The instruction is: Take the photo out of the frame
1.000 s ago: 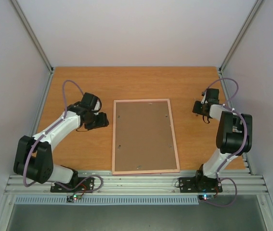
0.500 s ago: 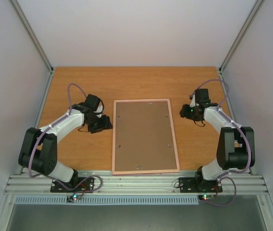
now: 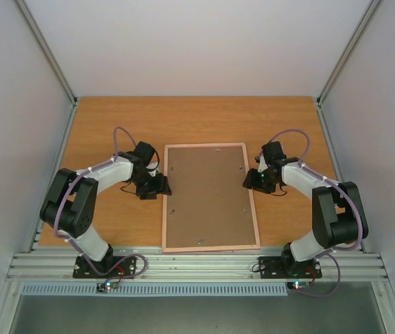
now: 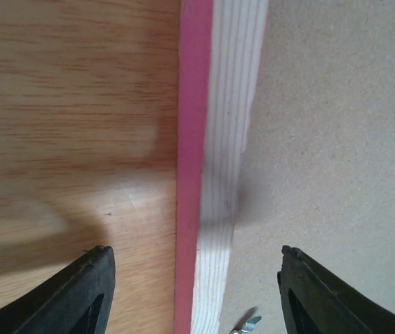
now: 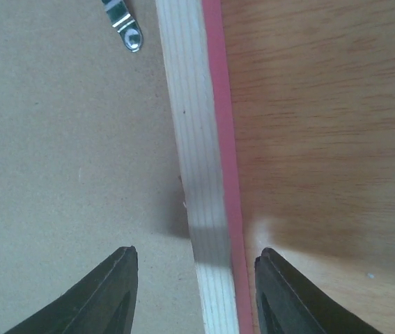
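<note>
Your frame (image 3: 163,209) lies face-down mid-worktop (image 3: 113,125), the photo hidden under its back board (image 3: 207,202). At its 9 o'clock rim the left end effector (image 3: 161,187), at 3 o'clock the right end effector (image 3: 249,181), both spread astride the edge, pinching nothing. Opening step; next, likely grip the rim.

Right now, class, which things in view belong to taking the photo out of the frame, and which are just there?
Job: frame, back up; metal tab; left gripper; right gripper. The photo is hidden.
Just there: table; purple cables.
</note>
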You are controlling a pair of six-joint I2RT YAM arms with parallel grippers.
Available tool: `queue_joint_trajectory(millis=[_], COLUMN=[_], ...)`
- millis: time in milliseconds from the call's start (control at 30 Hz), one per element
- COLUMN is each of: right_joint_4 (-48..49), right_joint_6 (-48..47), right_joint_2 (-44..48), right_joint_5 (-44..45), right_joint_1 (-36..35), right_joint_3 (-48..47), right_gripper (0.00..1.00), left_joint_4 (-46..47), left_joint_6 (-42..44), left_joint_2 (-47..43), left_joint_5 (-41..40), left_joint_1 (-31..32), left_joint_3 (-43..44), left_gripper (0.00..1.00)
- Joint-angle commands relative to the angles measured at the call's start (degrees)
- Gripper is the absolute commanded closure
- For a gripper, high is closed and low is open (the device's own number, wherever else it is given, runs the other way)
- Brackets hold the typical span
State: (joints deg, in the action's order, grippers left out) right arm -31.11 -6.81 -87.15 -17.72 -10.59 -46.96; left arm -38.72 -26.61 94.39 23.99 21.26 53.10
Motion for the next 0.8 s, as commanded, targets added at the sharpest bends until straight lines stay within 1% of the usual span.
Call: queue_joint_trajectory(millis=[0,233,433,567,767], right_joint_4=[1.34,3.37,3.52,3.67,3.76], right_joint_6=[1.53,2.74,2.34,2.11,0.22], right_joint_2=[-2.22,-5.3,-9.25,-13.27,-20.92], right_joint_5=[-1.48,-4.03,-4.52,-4.42,-2.11], right_joint_1=[-0.71,-1.01,-1.06,-1.04,-0.93], right_joint_3=[0.15,-2.13,-7.35,-13.14,-22.38], right_gripper=[0.52,0.55,0.55,0.55,0.54], left_joint_4=[2.57,3.49,3.17,2.37,0.62], left_joint_6=[-0.54,-0.77,-0.88,-0.99,-1.0], left_joint_2=[1.88,5.12,8.92,12.36,20.05], left_joint_5=[2.92,4.28,4.79,4.23,3.12], left_joint_1=[0.45,0.45,0.45,0.37,-0.76], left_joint_3=[-0.42,1.54,7.07,13.22,25.14], left_gripper=[0.36,0.36,0.36,0.36,0.35])
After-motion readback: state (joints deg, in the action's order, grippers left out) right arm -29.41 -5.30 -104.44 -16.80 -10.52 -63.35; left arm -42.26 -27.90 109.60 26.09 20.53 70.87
